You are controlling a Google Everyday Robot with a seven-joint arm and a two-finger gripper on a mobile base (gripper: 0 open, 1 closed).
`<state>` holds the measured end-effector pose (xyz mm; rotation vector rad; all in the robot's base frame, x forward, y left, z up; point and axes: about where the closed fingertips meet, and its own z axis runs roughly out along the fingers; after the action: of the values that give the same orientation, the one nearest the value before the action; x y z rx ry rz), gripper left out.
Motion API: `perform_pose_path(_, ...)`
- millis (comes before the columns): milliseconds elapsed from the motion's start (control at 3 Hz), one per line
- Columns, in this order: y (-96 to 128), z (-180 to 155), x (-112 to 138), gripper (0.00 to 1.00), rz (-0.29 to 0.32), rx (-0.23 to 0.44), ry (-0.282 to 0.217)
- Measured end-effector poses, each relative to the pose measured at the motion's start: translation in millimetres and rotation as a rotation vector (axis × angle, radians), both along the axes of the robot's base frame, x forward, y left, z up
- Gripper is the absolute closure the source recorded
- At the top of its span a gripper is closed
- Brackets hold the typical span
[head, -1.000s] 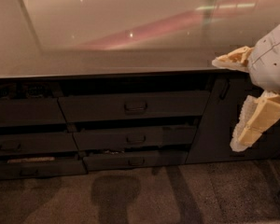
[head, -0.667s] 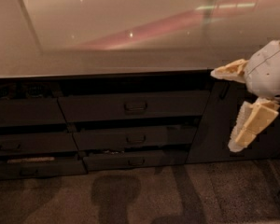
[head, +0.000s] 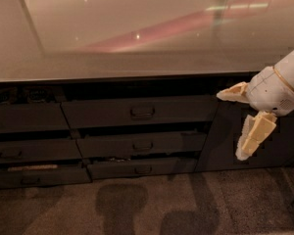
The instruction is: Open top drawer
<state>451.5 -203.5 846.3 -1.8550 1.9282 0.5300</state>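
Note:
The top drawer (head: 137,112) is a wide dark grey front just under the counter edge, with a small dark loop handle (head: 142,112) at its centre. It sits nearly flush with the cabinet. My gripper (head: 231,125) hangs at the right, off the drawer's right end and in front of a plain dark cabinet door. Its two cream fingers are spread apart, one pointing left at drawer height (head: 233,93), the other angled down (head: 251,137). Nothing is between them.
A glossy pale countertop (head: 137,33) overhangs the drawers. Two narrower drawer fronts (head: 142,145) (head: 142,169) lie below the top one, slightly ajar. More drawers (head: 24,119) stand at the left. A tall dark cabinet door (head: 284,141) is behind the gripper. Carpeted floor (head: 147,204) below.
The gripper has shifted down and a little left, closer to the right end of the top drawer. The drawers have not moved.

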Motion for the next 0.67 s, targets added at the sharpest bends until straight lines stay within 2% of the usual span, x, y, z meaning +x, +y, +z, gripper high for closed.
perform_pose_path(333, 0.0, 0.0, 0.0, 0.0, 0.0, 0.0, 0.0)
perform_pose_path(667, 8.2, 1.0, -1.7, 0.0, -0.061, -0.099, -0.038)
